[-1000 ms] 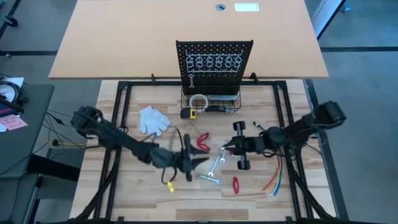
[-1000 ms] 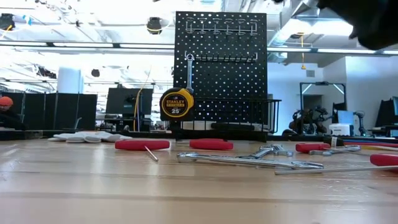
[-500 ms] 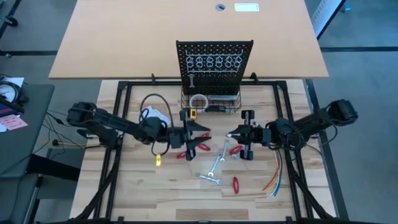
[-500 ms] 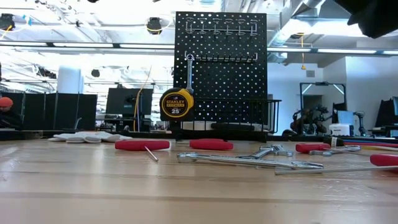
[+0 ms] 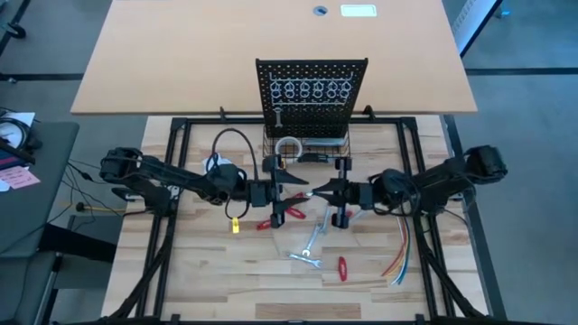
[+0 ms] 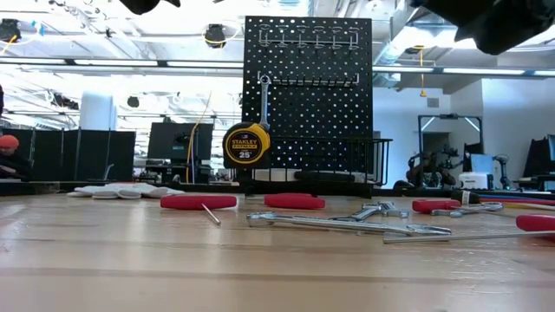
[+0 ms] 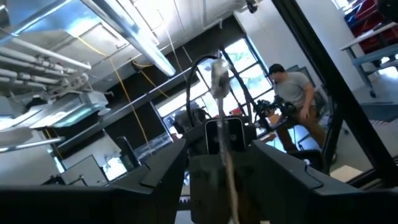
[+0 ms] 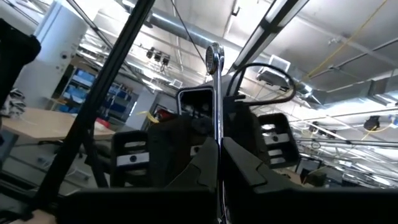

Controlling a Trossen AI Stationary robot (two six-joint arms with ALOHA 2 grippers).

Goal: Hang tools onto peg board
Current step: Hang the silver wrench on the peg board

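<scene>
High view: right tool (image 5: pixel 313 192), pinching a wrench (image 8: pixel 215 87), has met the spread left tool (image 5: pixel 302 191).

The right gripper (image 5: pixel 315 192) is moving in toward the left gripper (image 5: pixel 302 193) above the table's middle, holding a wrench (image 8: pixel 215 93), while the left fingers (image 7: pixel 155 174) are spreading.

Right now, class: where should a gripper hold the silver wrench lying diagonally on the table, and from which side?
Probably mid-shank on the wrench, from straight above, fingers across its width: it lies flat on the table, slim and bare there.
</scene>
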